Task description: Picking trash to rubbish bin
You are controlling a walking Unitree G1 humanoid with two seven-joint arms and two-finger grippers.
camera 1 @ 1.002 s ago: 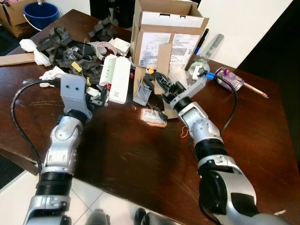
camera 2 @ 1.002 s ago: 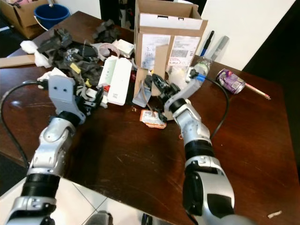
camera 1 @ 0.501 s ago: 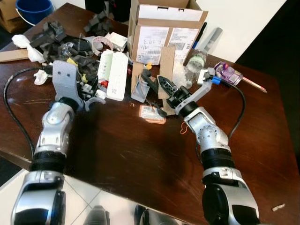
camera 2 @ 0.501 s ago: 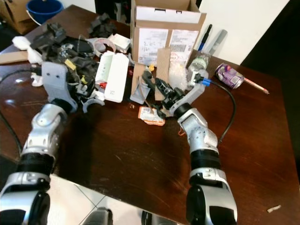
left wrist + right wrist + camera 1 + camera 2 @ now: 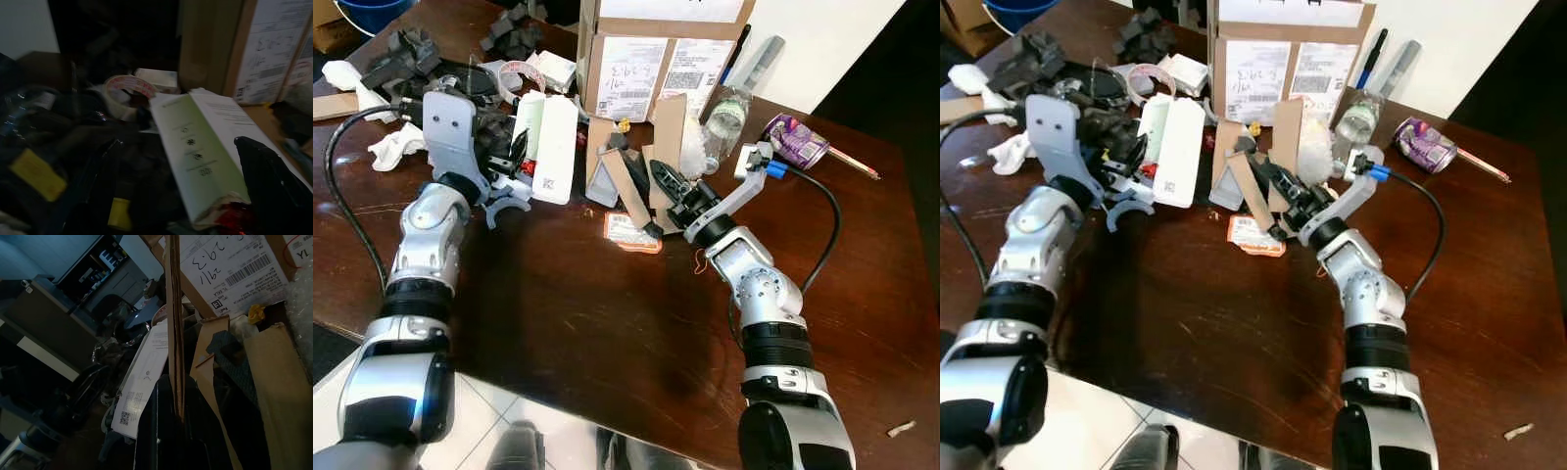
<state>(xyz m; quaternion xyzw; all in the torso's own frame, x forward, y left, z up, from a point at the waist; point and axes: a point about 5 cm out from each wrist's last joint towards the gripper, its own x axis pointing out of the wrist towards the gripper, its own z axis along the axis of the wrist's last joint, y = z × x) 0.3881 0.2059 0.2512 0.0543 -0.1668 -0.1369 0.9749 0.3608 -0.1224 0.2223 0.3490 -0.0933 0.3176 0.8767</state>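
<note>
My right gripper (image 5: 656,201) is shut on a thin brown cardboard strip (image 5: 625,176) that stands slanted among the trash in front of the big cardboard box (image 5: 656,59). The right wrist view shows the cardboard strip (image 5: 175,308) edge-on, pinched between the fingers. My left gripper (image 5: 514,162) is open at the near end of a long white and green carton (image 5: 553,147). In the left wrist view the carton (image 5: 200,152) lies between the two spread fingers. An orange and white packet (image 5: 631,232) lies flat on the dark wooden table (image 5: 607,333).
Black foam pieces (image 5: 401,59), a tape roll (image 5: 514,73) and crumpled white paper (image 5: 396,147) crowd the far left. A plastic bottle (image 5: 724,113) and a purple drink can lie at the right of the box. A blue bucket (image 5: 372,12) stands beyond the table.
The head camera has shifted, so the whole scene sits higher in view. My left gripper has reached closer to the white carton. My right gripper keeps hold of the cardboard strip.
</note>
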